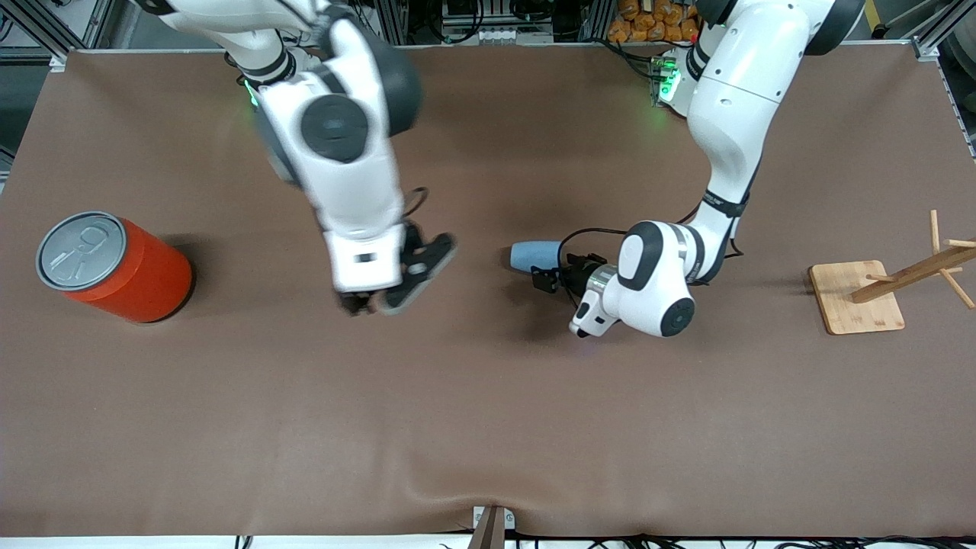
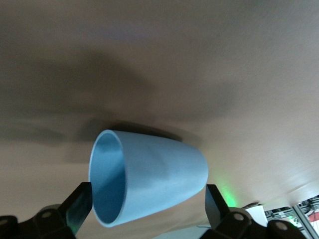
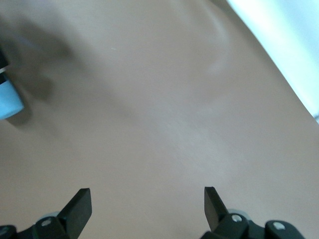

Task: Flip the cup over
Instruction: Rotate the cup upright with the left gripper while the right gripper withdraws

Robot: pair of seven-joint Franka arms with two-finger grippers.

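Front camera looks down from high across the table point(image 1: 488, 427); wrist cameras sit close, sharing its brown surface.

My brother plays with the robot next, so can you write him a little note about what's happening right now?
Left gripper: open, low at the table's middle, fingers on either side of the cup at its mouth end, not closed on it.
Right gripper: open, holding nothing, over bare table toward the orange can's end.
Cup: lying on its side on the brown table.
Done: left gripper lined up on the cup.
Left: close the fingers, lift, turn the cup and set it down.
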